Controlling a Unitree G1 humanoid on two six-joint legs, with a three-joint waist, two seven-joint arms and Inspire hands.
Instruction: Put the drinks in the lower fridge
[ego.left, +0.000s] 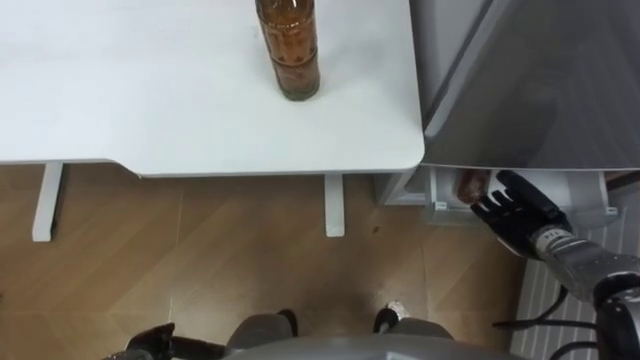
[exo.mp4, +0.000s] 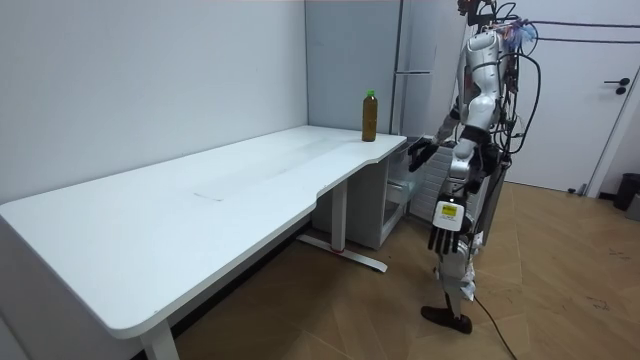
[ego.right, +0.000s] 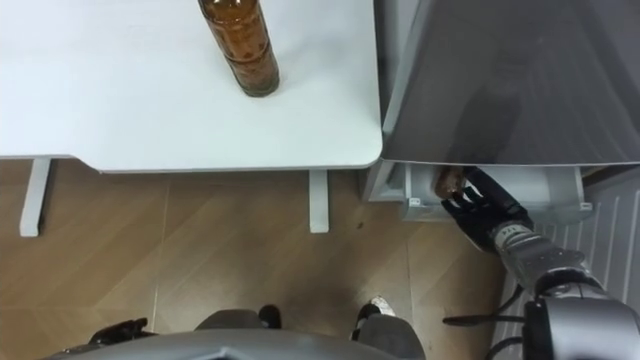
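Note:
A brown drink bottle (ego.left: 289, 50) stands upright on the white table (ego.left: 150, 100) near its right end; the room view shows its green cap (exo.mp4: 369, 96). A second brown bottle (ego.left: 470, 185) sits in the open lower fridge compartment (ego.left: 440, 195), under the grey fridge door (ego.left: 540, 80). My right hand (ego.left: 515, 212) reaches into that opening with its fingers straight and spread, the fingertips right beside this bottle and not closed round it. My left hand (exo.mp4: 441, 235) hangs open at my side, holding nothing.
I stand at the table's end, facing the tall grey fridge (exo.mp4: 400, 60). White table legs (ego.left: 334, 205) stand to the left of the fridge base. Wooden floor (ego.left: 230, 260) lies below. A white door (exo.mp4: 615, 110) is at the room view's right.

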